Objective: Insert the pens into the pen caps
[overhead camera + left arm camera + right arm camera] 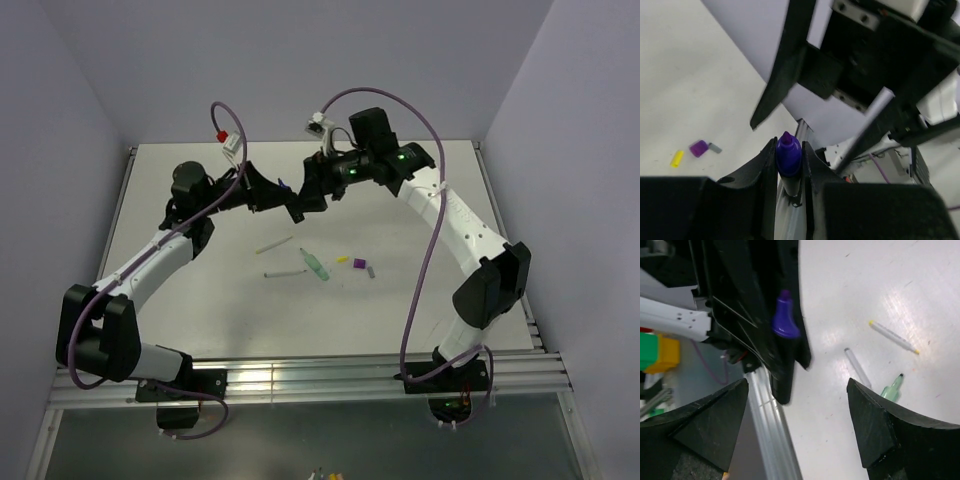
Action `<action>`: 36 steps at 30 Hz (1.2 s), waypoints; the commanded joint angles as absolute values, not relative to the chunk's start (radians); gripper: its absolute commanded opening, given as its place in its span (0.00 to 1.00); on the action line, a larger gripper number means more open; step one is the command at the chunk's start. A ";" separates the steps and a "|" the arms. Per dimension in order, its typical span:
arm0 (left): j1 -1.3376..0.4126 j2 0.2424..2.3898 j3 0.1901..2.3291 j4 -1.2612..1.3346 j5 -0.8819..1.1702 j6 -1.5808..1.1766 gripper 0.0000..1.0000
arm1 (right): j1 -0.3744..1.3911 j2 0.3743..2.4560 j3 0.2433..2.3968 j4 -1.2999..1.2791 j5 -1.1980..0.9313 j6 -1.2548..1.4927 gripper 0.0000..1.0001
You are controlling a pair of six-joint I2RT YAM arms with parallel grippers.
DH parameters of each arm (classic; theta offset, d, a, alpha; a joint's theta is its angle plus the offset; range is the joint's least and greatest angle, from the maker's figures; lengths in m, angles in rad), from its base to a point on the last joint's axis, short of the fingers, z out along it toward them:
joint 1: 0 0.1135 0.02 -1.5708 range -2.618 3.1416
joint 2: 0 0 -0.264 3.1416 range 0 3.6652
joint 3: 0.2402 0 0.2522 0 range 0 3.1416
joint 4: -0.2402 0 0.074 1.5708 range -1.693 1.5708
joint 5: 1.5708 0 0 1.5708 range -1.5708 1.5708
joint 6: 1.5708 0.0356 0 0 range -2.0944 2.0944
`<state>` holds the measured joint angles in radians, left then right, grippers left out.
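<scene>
My left gripper point(280, 190) is shut on the white pen with the purple tip point(788, 155), held above the table with its tip pointing out of the jaws. My right gripper point(303, 203) is open and empty, facing the left gripper closely; its wrist view shows the pen tip point(785, 320) ahead of its wide-apart fingers point(715, 425). On the table lie the pale yellow-white pen point(273, 244), the grey-white pen point(283, 272) and the green pen point(315, 264). To their right are the yellow cap point(342, 260), purple cap point(357, 263) and grey cap point(371, 270).
The white table point(200, 320) has a metal rail point(300, 380) along its near edge. Purple cables point(425, 270) loop over both arms. Grey walls stand at the left, back and right.
</scene>
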<state>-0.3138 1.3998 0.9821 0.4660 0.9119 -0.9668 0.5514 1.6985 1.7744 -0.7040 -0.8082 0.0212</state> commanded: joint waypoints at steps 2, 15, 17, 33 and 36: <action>-0.316 1.361 0.917 0.891 1.011 -1.149 0.00 | 0.494 1.608 1.702 -0.707 -1.113 0.035 0.85; -0.330 1.364 0.903 1.040 0.933 -1.275 0.00 | 0.499 1.423 1.322 0.058 -1.232 0.666 0.65; -0.337 1.362 0.902 1.043 0.931 -1.285 0.00 | 0.503 1.448 1.339 0.055 -1.226 0.669 0.64; -0.359 1.381 0.905 1.052 0.908 -1.322 0.00 | 0.505 1.471 1.345 -0.069 -1.097 0.526 0.65; -0.360 1.390 0.907 1.048 0.902 -1.315 0.00 | 0.505 1.463 1.339 -0.101 -1.066 0.483 0.66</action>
<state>-0.3573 1.3903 0.9024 0.9901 0.9005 -1.3064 0.4980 1.4719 1.3209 -0.0826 -1.1130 0.5488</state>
